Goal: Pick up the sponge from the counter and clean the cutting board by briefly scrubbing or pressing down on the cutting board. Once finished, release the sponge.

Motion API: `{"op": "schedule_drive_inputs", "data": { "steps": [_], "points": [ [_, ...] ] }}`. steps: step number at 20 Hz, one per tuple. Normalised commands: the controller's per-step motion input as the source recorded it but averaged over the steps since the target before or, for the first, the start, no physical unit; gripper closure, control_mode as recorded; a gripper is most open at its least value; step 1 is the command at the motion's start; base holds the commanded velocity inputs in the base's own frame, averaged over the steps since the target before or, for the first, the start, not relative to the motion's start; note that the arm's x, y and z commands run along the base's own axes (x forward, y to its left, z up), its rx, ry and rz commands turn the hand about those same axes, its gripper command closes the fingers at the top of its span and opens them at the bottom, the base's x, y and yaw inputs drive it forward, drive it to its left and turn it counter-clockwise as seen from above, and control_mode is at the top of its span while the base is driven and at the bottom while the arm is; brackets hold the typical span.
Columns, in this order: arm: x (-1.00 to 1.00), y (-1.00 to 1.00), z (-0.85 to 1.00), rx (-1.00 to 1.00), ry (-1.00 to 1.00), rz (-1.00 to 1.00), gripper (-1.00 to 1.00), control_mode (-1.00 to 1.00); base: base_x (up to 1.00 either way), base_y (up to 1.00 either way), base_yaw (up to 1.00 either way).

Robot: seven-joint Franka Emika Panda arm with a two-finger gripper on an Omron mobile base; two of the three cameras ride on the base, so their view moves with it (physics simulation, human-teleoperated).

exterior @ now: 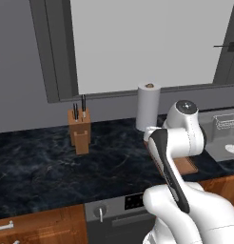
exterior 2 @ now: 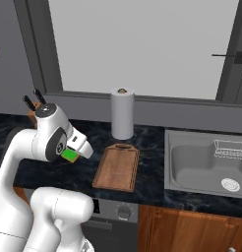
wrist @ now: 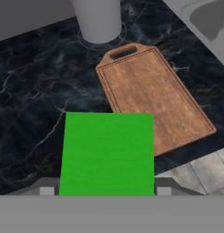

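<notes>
Hand view: sponge [wrist: 107, 154] between hand's [wrist: 104, 191] fingers, above counter [wrist: 32, 100] beside cutting board [wrist: 155, 100].

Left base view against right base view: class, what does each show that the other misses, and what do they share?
Left base view alone: the knife block whole, standing on the counter. Right base view alone: the sponge held at the gripper, the cutting board bare and unobstructed, and the sink basin. Both share the paper towel roll, the window and the dark counter.
</notes>
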Motion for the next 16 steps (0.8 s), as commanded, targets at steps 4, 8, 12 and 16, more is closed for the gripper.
{"op": "schedule_drive_inputs", "data": {
  "steps": [4, 8, 12, 16],
  "points": [
    [0.0, 0.0, 0.0, 0.0, 0.0, 0.0, 1.0, 1.0, 0.0, 0.0, 0.0],
    [0.0, 0.0, 0.0, 0.0, 0.0, 0.0, 1.0, 1.0, 0.0, 0.0, 0.0],
    [0.0, 0.0, 0.0, 0.0, 0.0, 0.0, 1.0, 1.0, 0.0, 0.0, 0.0],
    [0.03, -0.08, -0.01, 0.0, 0.0, 0.0, 1.0, -1.0, 0.0, 0.0, 0.0]
  ]
}}
